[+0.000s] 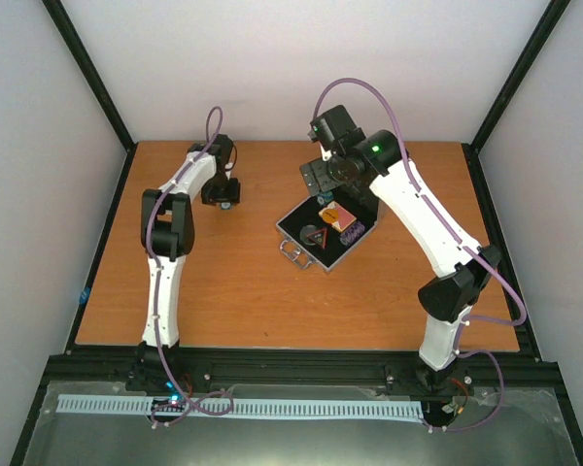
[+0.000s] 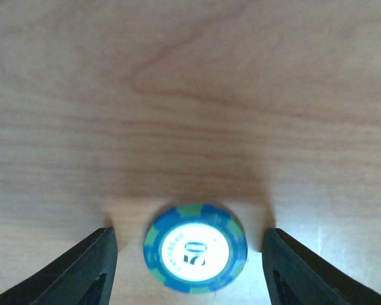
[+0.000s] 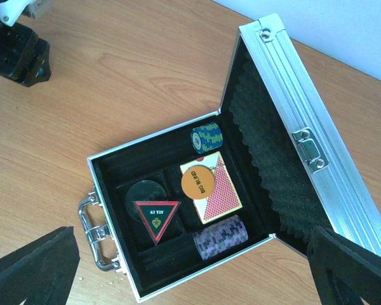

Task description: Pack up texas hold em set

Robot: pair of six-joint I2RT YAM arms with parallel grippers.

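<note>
**Packing nearly done: one loose chip out on the table**

Most of the set is already in the case [image 3: 152,264]. It sits open around the middle of the table [image 1: 233,301], a little toward the far edge, with its foam-lined lid [image 3: 260,121] standing up and its metal handle [image 3: 95,238] on the front side.

Through the right wrist camera I count:
- a blue-green chip stack [image 3: 206,138] in the back slot
- the pink-white card pack [image 3: 221,194] in the centre, with the orange disc [image 3: 199,182] lying on it
- the black-red triangle [image 3: 157,219] over a dark round piece I can't make out clearly
- a purple-grey chip stack [image 3: 221,236] at the front

The right gripper [image 3: 190,254] hangs above the case with its fingers spread wide, holding nothing.

What I judge is left is a single blue-green chip marked 50 [image 2: 195,248]. It lies flat on the bare wood toward the far-left corner of the table, well apart from the case. The left gripper [image 2: 189,234] is down around it, one finger on each side. Wood shows between each finger and the chip, so the jaws are spread and nothing is pinched yet.

After that chip is carried over and dropped in, I expect the lid has to come down and latch. I see no other loose pieces on the table, though the arms hide some of it.
</note>
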